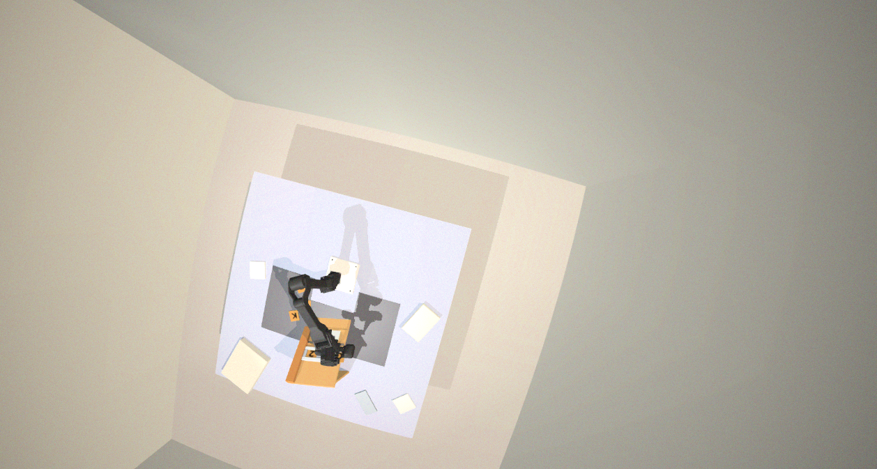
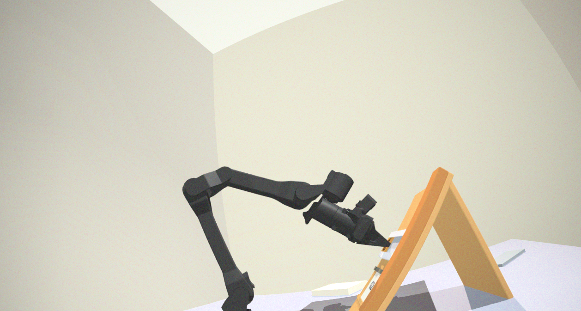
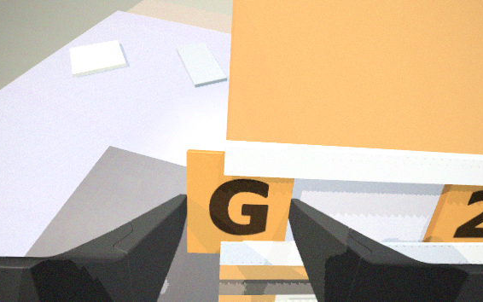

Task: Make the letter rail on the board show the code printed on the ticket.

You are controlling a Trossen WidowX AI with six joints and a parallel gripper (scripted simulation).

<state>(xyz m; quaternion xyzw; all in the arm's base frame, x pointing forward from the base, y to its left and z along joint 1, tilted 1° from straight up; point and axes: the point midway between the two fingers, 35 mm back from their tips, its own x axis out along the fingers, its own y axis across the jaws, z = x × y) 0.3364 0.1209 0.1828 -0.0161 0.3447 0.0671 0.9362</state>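
My gripper (image 3: pixel 239 204) (image 2: pixel 389 245) is shut on the orange G tile (image 3: pixel 200 205), one finger at each side. The tile's right part is between the lips of the white rail (image 3: pixel 357 166) (image 2: pixel 397 233); its left part sticks out past the rail's left end. Farther right, the orange 2 tile (image 3: pixel 481 213) (image 1: pixel 312 354) sits in the rail, with a gap between the tiles. The rail is on the sloped orange board (image 3: pixel 357 77) (image 2: pixel 422 223) (image 1: pixel 316 375). The ticket (image 2: pixel 370 287) is lower on the board; its full code is not readable. A K tile (image 1: pixel 293 315) lies left of the board.
Orange pieces (image 1: pixel 300 290) show partly under the arm. A cream block (image 1: pixel 245 366) lies left of the board, a pale block (image 1: pixel 420 322) right. A grey slab (image 1: pixel 365 401) (image 3: pixel 201 64) and a small white block (image 1: pixel 403 403) (image 3: pixel 97 57) lie beyond it. Another white block (image 1: pixel 256 270) is at left.
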